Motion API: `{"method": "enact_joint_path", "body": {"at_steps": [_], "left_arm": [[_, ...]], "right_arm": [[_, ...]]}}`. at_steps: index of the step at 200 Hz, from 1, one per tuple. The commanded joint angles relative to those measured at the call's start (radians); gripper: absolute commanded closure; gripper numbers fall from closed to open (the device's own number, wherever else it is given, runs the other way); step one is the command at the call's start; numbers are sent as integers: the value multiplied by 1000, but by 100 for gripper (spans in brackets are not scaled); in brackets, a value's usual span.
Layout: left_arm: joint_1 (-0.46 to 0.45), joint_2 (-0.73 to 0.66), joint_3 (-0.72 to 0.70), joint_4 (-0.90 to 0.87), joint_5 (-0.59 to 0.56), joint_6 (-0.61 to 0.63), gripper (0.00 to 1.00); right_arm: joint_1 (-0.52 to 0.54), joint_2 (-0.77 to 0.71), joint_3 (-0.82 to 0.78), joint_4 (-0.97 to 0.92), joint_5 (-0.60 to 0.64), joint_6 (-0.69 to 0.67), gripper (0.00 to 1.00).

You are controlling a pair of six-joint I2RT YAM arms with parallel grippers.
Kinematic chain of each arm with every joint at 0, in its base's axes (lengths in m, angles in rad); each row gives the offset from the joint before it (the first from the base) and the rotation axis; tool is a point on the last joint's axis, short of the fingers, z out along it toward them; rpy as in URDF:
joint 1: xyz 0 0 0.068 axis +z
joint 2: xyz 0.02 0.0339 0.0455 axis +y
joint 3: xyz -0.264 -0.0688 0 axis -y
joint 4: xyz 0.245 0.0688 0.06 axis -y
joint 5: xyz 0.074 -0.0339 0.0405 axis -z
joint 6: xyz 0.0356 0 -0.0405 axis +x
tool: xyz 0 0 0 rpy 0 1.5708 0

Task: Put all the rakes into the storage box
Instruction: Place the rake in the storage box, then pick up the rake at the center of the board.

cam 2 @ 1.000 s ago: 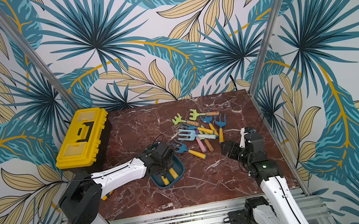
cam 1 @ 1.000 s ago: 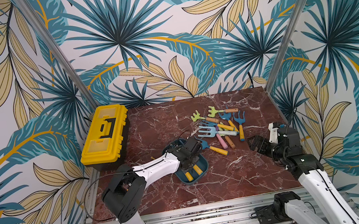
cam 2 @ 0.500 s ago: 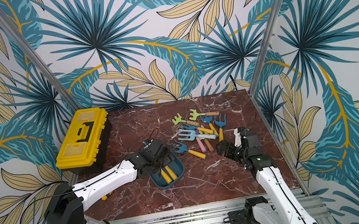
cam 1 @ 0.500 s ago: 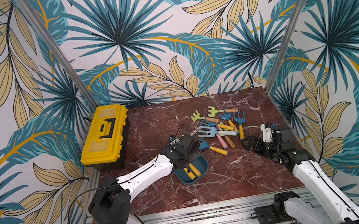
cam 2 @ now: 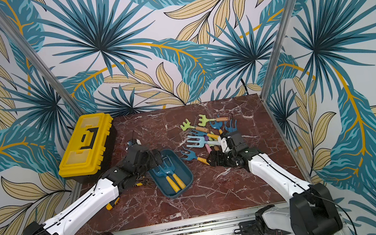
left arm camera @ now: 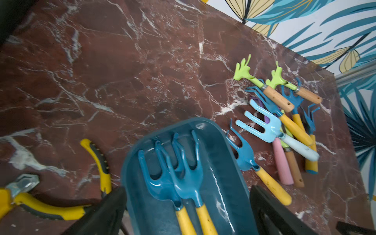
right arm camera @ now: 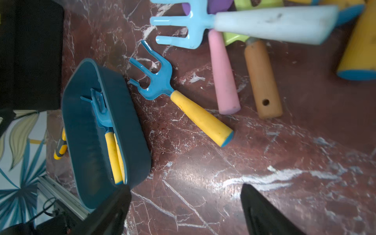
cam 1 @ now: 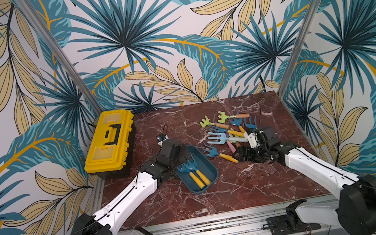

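The storage box [cam 1: 212, 171] is a dark teal tray near the middle of the table, also seen in a top view [cam 2: 187, 175]. Two blue rakes with yellow handles [left arm camera: 183, 179] lie side by side in it. My left gripper [left arm camera: 187, 211] hangs over the box's far end, open, its fingers [left arm camera: 105, 211] wide on either side of the handles. Another blue rake [right arm camera: 158, 85] with a yellow handle lies on the marble just right of the box [right arm camera: 134, 130]. My right gripper [right arm camera: 187, 211] stands open over bare marble close to that rake's handle [cam 1: 226, 158], holding nothing.
A pile of several toy garden tools [cam 1: 229, 126] lies behind the right gripper. A large yellow toolbox [cam 1: 108, 141] stands at the table's left edge. Yellow-handled pliers [left arm camera: 50, 205] lie left of the box, under the left arm.
My left gripper has opened and let a rake go into the box. The right arm has moved forward and left toward the loose rake, its jaws narrowing a little.
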Motion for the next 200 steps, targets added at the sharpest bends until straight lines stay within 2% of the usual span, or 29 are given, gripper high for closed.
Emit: {"method": "enact_joint_path", "body": {"at_steps": [1, 35, 63, 95, 170, 200], "left_arm": [[38, -61, -95, 101, -27, 83, 0], [84, -136, -208, 223, -64, 137, 0], [128, -207, -273, 271, -59, 166, 0], [156, -265, -332, 306, -52, 160, 0], [180, -260, -330, 298, -25, 152, 0], [181, -248, -329, 303, -19, 151, 0]], "right_arm": [[42, 86, 94, -84, 78, -74, 18], [104, 254, 276, -230, 161, -163, 29], [153, 382, 426, -346, 258, -231, 32], [193, 492, 566, -440, 312, -311, 33], [218, 655, 703, -508, 316, -410, 34], [231, 718, 733, -510, 352, -419, 33]]}}
